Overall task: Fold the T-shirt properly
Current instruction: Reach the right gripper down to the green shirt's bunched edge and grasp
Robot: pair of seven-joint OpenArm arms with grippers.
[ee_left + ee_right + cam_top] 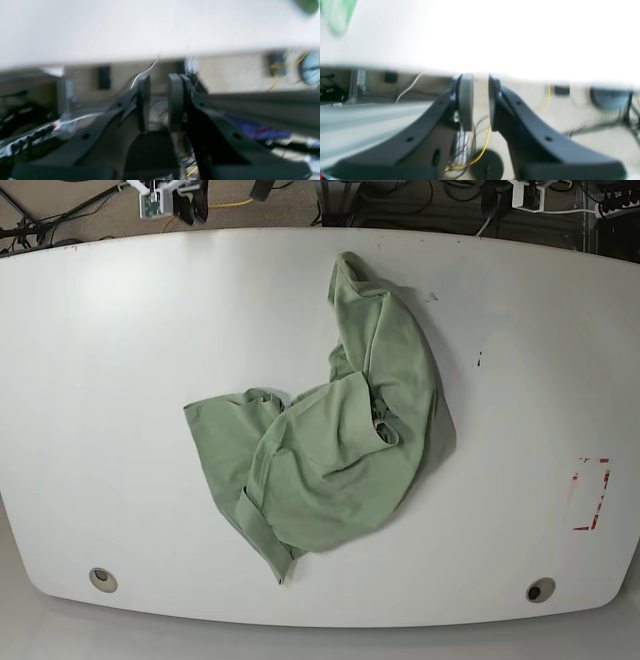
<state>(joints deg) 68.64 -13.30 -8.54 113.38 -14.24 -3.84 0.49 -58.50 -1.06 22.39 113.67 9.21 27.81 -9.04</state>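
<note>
The pale sage-green T-shirt [340, 450] lies crumpled in a heap on the middle of the white table [120, 380], one part stretching toward the far edge. Parts of both grippers show at the top edge of the base view. In the left wrist view my left gripper [159, 80] hangs off the table's edge [125, 30], its pads a small gap apart with nothing between them; a blurred green bit of the T-shirt [308, 5] shows at the top right. My right gripper [480, 78] stands the same way, narrowly open and empty, with the T-shirt [337, 15] far off at the top left.
Two round cable holes [102, 579] [541, 590] sit near the table's front edge. A red marking [590, 495] lies at the right side. Cables and gear [180, 195] crowd the floor beyond the far edge. A grey rail [357, 120] runs beside the right gripper.
</note>
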